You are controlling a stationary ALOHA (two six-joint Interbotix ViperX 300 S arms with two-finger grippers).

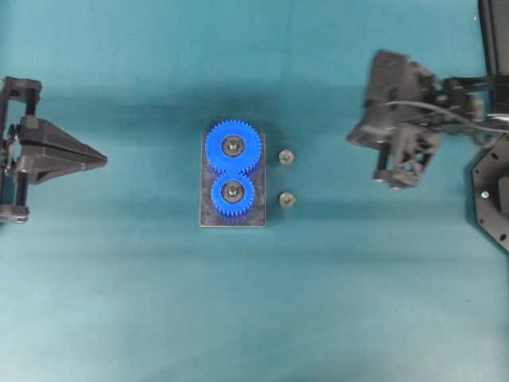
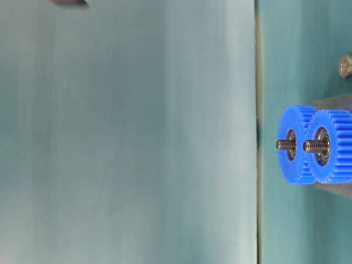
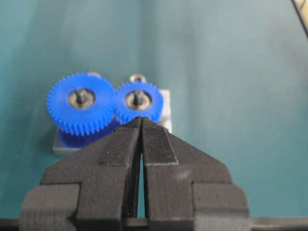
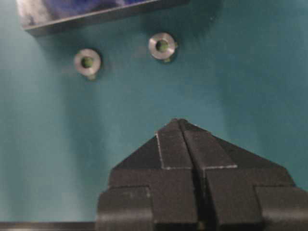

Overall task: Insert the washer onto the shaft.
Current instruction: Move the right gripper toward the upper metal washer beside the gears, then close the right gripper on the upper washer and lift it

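Two washers (image 1: 286, 157) (image 1: 287, 200) are seen lying on the tabletop (image 1: 119, 302) just beside the plate (image 1: 205, 216) carrying two blue gears (image 1: 232, 146) on shafts (image 2: 284, 144). Both pincers, left (image 3: 141, 119) and right (image 4: 178, 121), are closed and empty, well apart from the washers.

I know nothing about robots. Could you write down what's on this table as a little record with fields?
Surface: teal table
Centre: grey base plate with two blue gears, larger gear and smaller gear, meshed
Shafts: a threaded shaft sticks up through each gear
Loose parts: two washers on the table beside the plate
Left pincer: shut, empty, pointing at the gears
Right pincer: shut, empty, short of the washers
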